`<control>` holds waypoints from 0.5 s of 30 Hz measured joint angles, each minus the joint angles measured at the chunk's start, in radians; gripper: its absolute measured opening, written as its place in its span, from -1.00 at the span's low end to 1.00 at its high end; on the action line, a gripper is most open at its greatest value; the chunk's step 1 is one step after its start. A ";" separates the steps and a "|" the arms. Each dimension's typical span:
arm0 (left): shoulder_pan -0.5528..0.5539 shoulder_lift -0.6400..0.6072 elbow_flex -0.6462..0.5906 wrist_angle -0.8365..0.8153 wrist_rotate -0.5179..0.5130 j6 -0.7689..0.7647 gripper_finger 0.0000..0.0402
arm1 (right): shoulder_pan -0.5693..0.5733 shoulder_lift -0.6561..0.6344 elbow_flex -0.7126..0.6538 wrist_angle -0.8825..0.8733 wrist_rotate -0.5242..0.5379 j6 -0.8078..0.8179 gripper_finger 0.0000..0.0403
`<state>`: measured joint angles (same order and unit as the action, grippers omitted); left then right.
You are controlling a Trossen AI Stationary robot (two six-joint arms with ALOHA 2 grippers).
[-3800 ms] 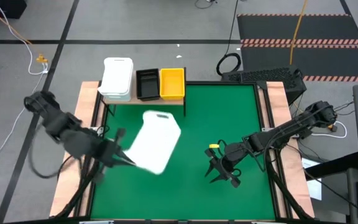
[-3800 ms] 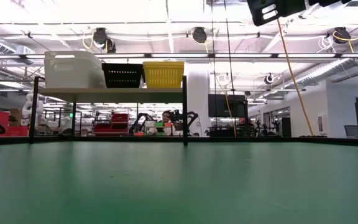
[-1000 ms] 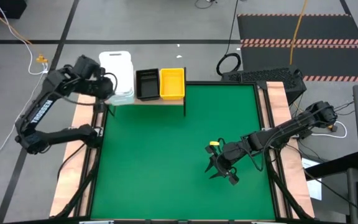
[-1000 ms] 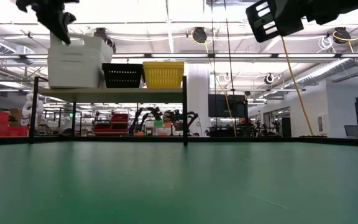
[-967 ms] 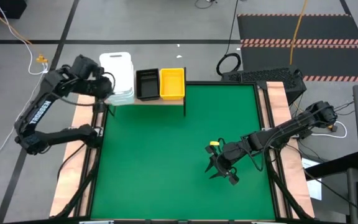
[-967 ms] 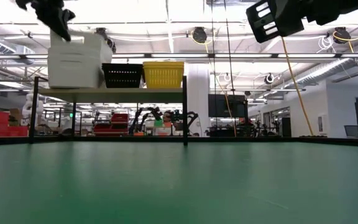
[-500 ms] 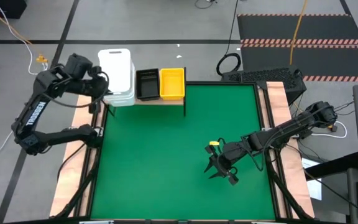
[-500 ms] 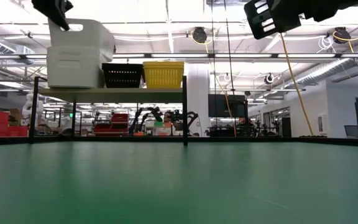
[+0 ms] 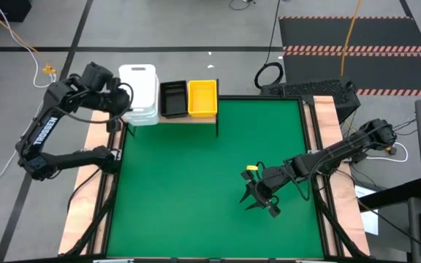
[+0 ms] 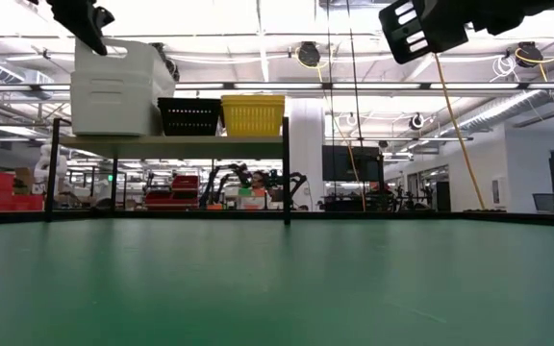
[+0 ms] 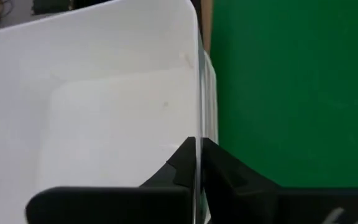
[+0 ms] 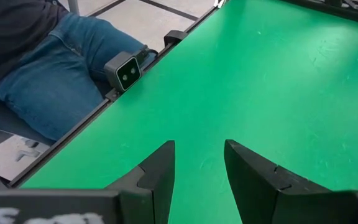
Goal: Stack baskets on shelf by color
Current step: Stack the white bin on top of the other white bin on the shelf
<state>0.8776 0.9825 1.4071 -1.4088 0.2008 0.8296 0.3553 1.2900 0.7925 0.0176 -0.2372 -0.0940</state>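
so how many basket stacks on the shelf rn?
3: white stack at the shelf's left end, its top bin's wall pinched by the left gripper; black in the middle; yellow on the right. Bins per stack can't be counted.

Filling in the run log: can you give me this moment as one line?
left gripper: shut on white basket wall | white basket: atop white stack on shelf | right gripper: open, over green mat

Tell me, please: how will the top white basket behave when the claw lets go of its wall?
The white basket looks like thin, probably light plastic. The left claw pinches one thin wall, so it may flex. It sits high on the white stack; a sideways pull might tip it.
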 joint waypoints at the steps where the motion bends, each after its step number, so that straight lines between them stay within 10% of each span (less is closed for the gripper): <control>1: 0.000 -0.002 0.000 0.004 -0.005 -0.005 -0.90 | 0.000 0.000 0.000 -0.004 0.000 0.000 -0.34; 15: 0.000 -0.043 0.000 0.048 -0.229 -0.239 -0.50 | 0.000 0.000 0.000 0.015 0.001 0.000 -0.34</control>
<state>0.8776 0.9397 1.4071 -1.3606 -0.0280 0.5902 0.3553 1.2900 0.7925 0.0325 -0.2367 -0.0940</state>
